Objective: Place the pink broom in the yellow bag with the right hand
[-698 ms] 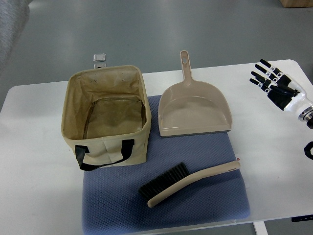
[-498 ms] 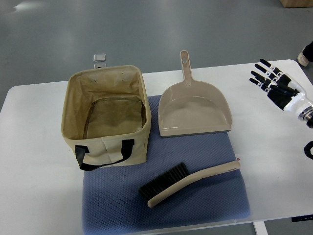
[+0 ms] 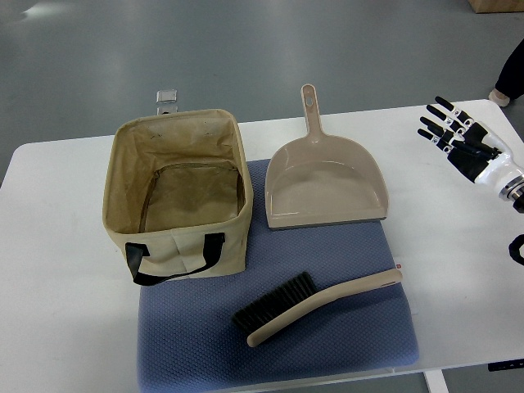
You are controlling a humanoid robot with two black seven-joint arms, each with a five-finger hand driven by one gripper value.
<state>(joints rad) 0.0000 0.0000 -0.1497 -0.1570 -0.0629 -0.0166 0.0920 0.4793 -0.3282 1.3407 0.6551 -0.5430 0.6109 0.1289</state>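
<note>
Broom point(image 3: 315, 309), a beige-pink hand brush with dark bristles, lies untouched on a blue mat point(image 3: 344, 254) in the lower middle of the frame, its bristle end pointing left and its handle running up to the right. A small tag at the handle's tip carries marks too small to read. The yellowish fabric bag point(image 3: 176, 192) stands open at the left, one corner resting on the mat, its black strap handle point(image 3: 176, 260) hanging across the near wall. A matching dustpan point(image 3: 323, 182) sits at the upper middle, handle pointing toward the top of the frame, its lip on the mat's far edge. All of it rests on a white table point(image 3: 57, 270). A small metal clip point(image 3: 167, 100) shows just past the table's far edge, above the bag.

At the right edge the right hand point(image 3: 463, 143) is held over the table's corner, black-tipped fingers point(image 3: 438, 123) spread and holding nothing, well apart from the broom. It has not shifted from a moment ago, nor has anything on the table. One change: a person's dark leg and shoe point(image 3: 509, 78) have come further into the upper right corner.
</note>
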